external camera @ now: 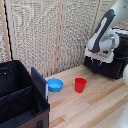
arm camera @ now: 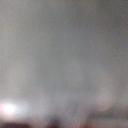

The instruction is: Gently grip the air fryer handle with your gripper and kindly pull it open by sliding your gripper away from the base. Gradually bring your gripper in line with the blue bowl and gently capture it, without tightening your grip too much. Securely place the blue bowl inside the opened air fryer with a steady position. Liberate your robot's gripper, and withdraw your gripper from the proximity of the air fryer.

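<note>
**Gripper at the air fryer, drawer step in hand**

In the exterior view the white arm reaches down in the upper right of the frame, and the gripper (external camera: 98,60) sits against the top front of the air fryer (external camera: 111,66), the black box at the right edge. The air fryer handle cannot be made out; the gripper and dark casing hide it. The fingers are partly apart. The wrist view is a grey blur and adds nothing.

The blue bowl (external camera: 55,85) rests on the wooden surface (external camera: 95,107) at centre left, just beside the black fabric case (external camera: 20,97) in the lower left. A red cup (external camera: 80,84) stands near it, toward the centre.

By my judgement the first step is in hand: pulling the drawer by the handle. The drawer is already partly pulled out. This move calls for a light hold on the handle and a straight slide away from the base.
</note>
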